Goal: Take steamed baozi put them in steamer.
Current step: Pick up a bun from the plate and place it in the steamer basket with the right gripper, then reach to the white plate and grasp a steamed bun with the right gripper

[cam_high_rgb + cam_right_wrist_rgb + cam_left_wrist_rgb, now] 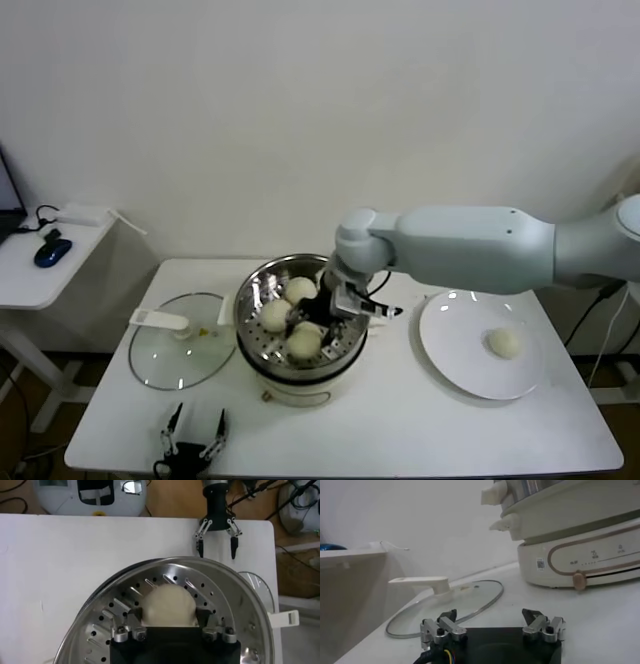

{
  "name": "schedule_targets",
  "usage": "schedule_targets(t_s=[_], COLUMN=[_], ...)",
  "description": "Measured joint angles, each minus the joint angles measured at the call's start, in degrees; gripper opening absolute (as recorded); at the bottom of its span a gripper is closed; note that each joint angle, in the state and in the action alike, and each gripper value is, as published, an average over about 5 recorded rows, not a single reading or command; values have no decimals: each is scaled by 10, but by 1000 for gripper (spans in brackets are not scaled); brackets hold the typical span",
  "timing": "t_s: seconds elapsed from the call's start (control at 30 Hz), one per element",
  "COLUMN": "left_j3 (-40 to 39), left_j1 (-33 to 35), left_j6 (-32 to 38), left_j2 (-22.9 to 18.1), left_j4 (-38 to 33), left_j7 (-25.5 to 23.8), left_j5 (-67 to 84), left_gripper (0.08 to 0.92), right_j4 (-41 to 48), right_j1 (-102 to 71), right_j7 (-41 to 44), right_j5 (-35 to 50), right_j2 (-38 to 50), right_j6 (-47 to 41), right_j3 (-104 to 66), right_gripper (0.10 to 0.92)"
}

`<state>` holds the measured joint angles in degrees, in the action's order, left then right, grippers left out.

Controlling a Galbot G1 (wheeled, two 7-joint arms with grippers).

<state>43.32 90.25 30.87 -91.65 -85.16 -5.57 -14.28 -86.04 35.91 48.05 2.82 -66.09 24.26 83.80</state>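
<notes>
At the table's near edge the left gripper (192,432) sits parked, fingers spread, nothing between them, just in front of the glass lid (182,352) lying flat beside the pot.

Next back: the steamer (262,290), steel basket on the cream pot base. Right gripper (318,322) is down inside the basket. Right wrist view shows a baozi (167,605) between its fingertips, resting on the perforated bottom; the jaws stand either side of the bun, looks like a sliver of gap, so likely releasing, but I can't tell for sure whether the pads touch it. Head view: three buns in the basket, one at the gripper, two more (276,315) (300,289) close by, nearly touching.

Farther right, the white plate (450,370) holds the last bun (505,343), well apart from the steamer.

Step judged: placing bun three. Next move calls for a straight lift clear of the rim without nudging neighbours, then a reach across to the plate.
</notes>
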Motion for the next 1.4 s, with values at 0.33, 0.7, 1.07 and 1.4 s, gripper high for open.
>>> schedule_targets(t_s=[0.33, 0.7, 1.07, 1.4], left_j3=[0, -2, -4, 0], left_j1=[1, -1, -2, 1], left_j6=[1, 2, 4, 5], left_j2=[0, 2, 8, 11], left_j4=[-1, 2, 6, 6], left_j7=[-1, -1, -3, -4], left_j5=[0, 0, 0, 1], left_gripper=[823, 823, 823, 823], right_j4=[5, 22, 32, 73], right_j1=[9, 106, 190, 148], right_j7=[6, 47, 67, 81], right_j5=[16, 112, 236, 208], right_j2=[1, 44, 109, 185], right_j6=[14, -20, -200, -278], right_j3=[2, 80, 200, 227], right_gripper=[795, 822, 823, 823])
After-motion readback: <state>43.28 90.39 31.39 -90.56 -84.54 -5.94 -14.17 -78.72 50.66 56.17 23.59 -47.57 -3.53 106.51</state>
